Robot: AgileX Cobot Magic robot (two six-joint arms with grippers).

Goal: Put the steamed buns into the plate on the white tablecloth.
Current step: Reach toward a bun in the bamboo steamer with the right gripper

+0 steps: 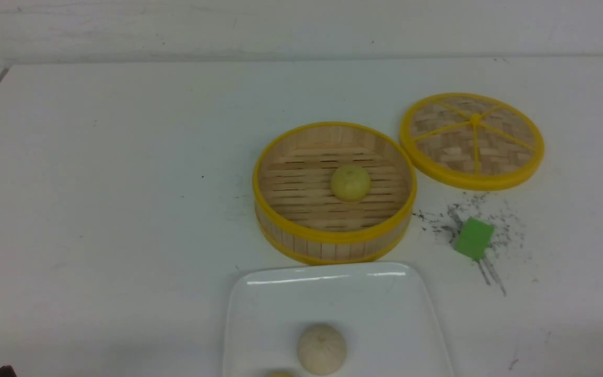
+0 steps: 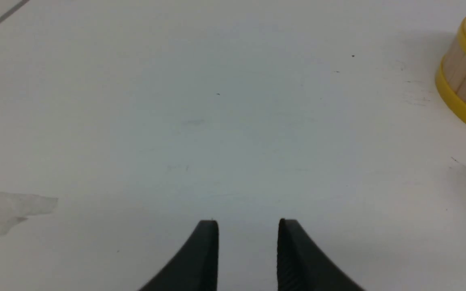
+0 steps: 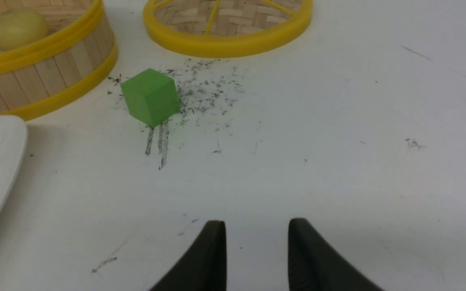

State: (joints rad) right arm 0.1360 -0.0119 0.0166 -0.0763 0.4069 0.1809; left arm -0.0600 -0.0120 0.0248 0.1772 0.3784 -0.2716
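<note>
While a cream bun [image 1: 322,348] sits on the white plate [image 1: 385,293], one yellow bun [image 1: 350,183] waits in the bamboo steamer [image 1: 333,246]. The left gripper [image 2: 248,226] and right gripper [image 3: 257,226] hover parted, empty. Next likely: pinch that bun out.

Light is bright, even and diffuse, falling from above. The steamer basket [image 1: 333,230] casts only a faint, soft-edged shadow on the white tablecloth [image 1: 97,183] around its base. Just nearer than the basket, the plate [image 1: 259,314] carries two thin streaks of glare along its far rim. The cloth takes a slight blue-green cast. The front view is a little soft and grainy, and the lid [image 1: 471,140] right of the basket shows a smeared weave. Near-left of the basket the cloth greys toward the corner.
</note>
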